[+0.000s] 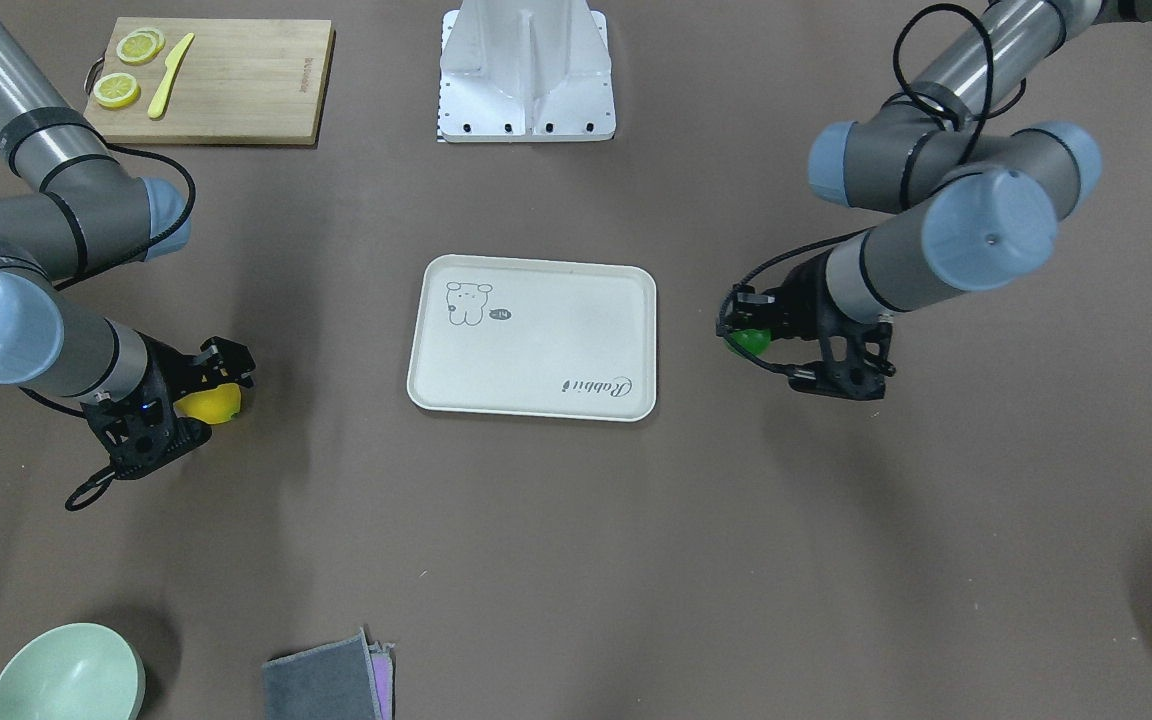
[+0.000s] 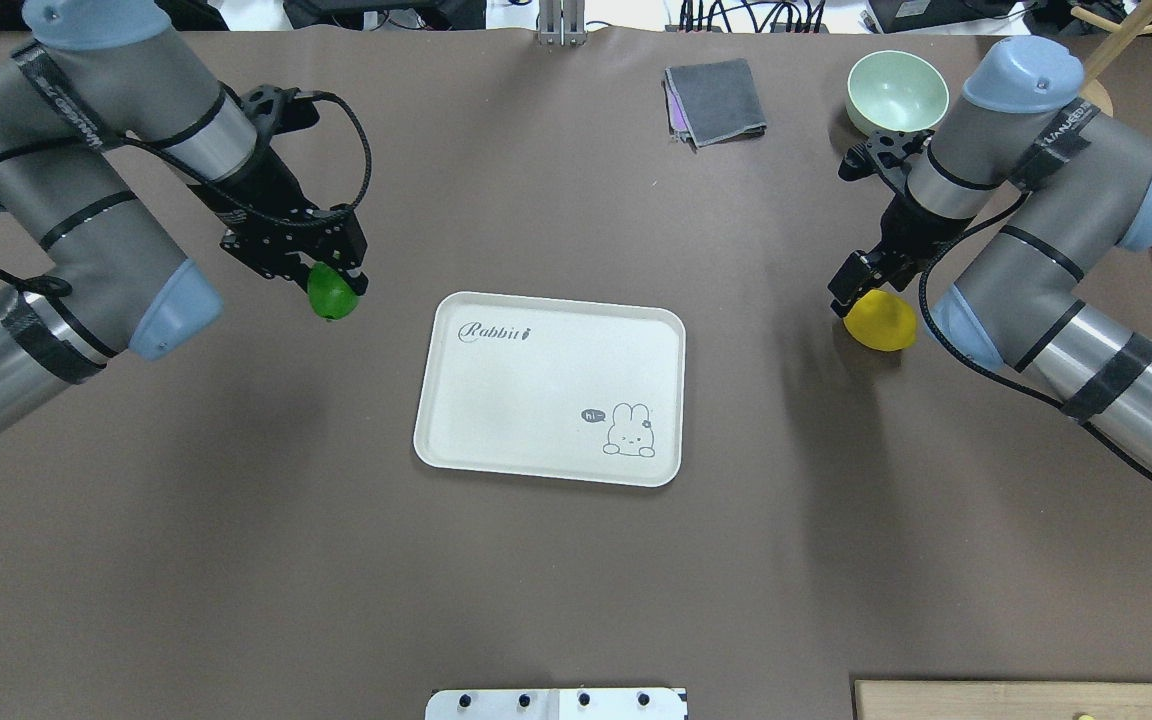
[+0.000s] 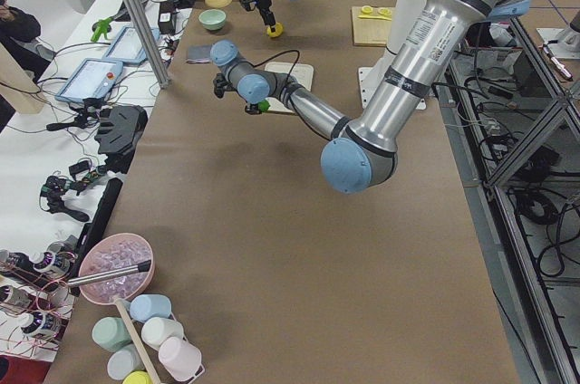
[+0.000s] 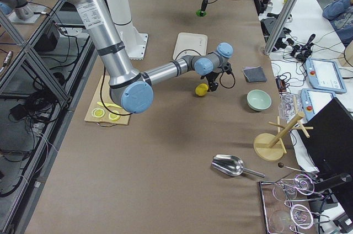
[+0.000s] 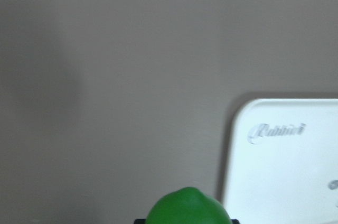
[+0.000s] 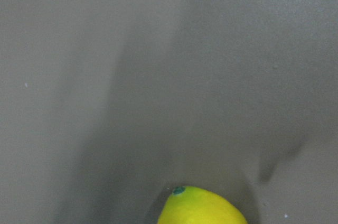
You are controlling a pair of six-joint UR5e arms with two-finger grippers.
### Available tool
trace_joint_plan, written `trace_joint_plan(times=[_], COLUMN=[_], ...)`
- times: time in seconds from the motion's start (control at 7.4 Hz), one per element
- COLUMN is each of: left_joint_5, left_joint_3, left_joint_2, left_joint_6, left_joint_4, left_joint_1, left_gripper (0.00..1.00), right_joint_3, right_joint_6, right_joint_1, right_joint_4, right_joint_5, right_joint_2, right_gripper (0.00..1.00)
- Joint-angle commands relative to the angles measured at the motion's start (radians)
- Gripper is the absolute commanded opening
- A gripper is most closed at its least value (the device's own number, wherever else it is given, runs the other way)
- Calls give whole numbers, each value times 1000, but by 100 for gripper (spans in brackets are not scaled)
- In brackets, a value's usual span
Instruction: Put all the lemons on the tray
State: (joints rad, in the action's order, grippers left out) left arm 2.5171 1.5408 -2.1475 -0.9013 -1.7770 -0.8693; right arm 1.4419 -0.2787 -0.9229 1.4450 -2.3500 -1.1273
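The cream-white tray lies empty in the middle of the table, also in the front view. My left gripper is shut on the dark green lemon and holds it above the table just off the tray's far left corner. The green lemon also shows in the front view and the left wrist view. My right gripper is open around the yellow lemon, to the right of the tray and low over the table. The yellow lemon also shows in the front view and the right wrist view.
A wooden cutting board with lemon slices and a yellow knife lies near the robot's base on its right. A pale green bowl and a folded grey cloth sit at the far edge. A metal scoop lies further right.
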Motion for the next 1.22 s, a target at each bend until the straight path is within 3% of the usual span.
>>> trace_joint_plan(times=[0.0,0.41,0.68,1.08], left_joint_5=[-71,-110,-126,-158], left_joint_3=[-8,-56,-173,-255], left_joint_2=[-17,-86,-167,-170], left_joint_6=[-30,-65,-64,-65], left_joint_4=[-93,-102,-137,-237], left_joint_1=[111,187,190,202], left_gripper=[0,0,0,0], right_joint_3=[0,-3,-8,-35], right_joint_6=[7,7,7,30], right_joint_1=[-1,-1,19,21], right_joint_4=[0,2,2,2], right_joint_5=[0,0,0,0], right_joint_2=[-11,-28,-28,-34], right_gripper=[99,99,99,98])
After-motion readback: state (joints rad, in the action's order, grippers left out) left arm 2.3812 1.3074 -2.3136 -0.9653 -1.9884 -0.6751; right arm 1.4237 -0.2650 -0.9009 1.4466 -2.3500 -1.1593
